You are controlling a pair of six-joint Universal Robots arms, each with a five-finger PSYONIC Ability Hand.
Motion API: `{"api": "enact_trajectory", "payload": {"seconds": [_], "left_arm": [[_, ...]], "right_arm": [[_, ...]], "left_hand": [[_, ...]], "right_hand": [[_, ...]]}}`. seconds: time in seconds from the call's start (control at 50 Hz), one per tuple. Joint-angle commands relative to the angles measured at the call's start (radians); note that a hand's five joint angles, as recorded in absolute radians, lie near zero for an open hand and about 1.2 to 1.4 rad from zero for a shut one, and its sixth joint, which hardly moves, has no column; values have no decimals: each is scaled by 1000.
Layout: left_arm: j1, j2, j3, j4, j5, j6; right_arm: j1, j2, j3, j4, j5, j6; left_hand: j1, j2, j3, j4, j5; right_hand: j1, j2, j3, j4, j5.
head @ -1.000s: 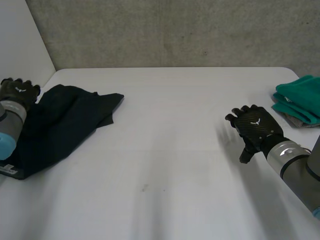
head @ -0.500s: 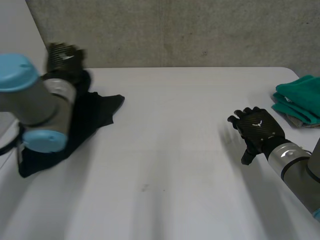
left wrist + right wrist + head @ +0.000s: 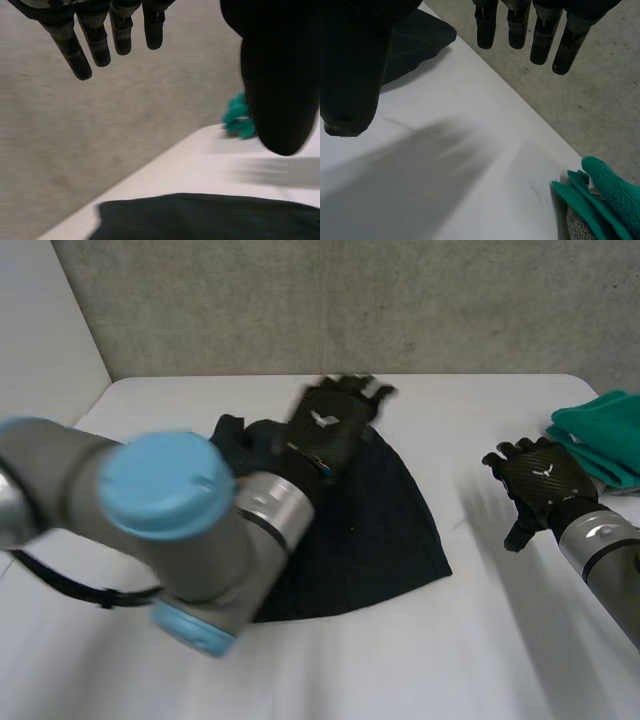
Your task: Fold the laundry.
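Dark garment (image 3: 380,530) lies spread and not yet folded mid-bench (image 3: 480,660), probably laid out for a first fold. At its 12 o'clock edge the left robot hand (image 3: 335,425) hovers, fingers straight, holding nothing. The right robot hand (image 3: 540,485) is spread and empty at 3 o'clock, with folded green cloths (image 3: 600,435) beyond at 2 o'clock.

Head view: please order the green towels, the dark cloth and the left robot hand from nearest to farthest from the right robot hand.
1. Green towels, beside the right robot hand, at the table's right edge.
2. Dark cloth, in the table's middle.
3. Left robot hand, above the cloth's far side.
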Motion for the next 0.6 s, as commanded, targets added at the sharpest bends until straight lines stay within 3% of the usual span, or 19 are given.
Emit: {"api": "enact_trajectory", "payload": {"seconds": [0.02, 0.14, 0.36, 0.6], "left_arm": [[164, 180, -156, 3, -1, 5], [299, 209, -263, 16, 8, 8], [387, 186, -314, 17, 8, 0], [384, 174, -332, 28, 8, -1]], "right_arm": [[26, -25, 1, 45, -8, 1], [105, -42, -11, 154, -20, 4], [194, 105, -94, 169, -25, 110], [222, 222, -175, 123, -22, 115]], "left_hand": [[-14, -29, -38, -29, -46], [-14, -29, -38, -29, -46], [-14, -29, -38, -29, -46], [-13, -28, -37, -29, -45]], "right_hand": [[-30, -49, -43, -62, -64], [-30, -49, -43, -62, -64], [42, 22, 29, 9, 8], [324, 304, 311, 291, 290]]}}
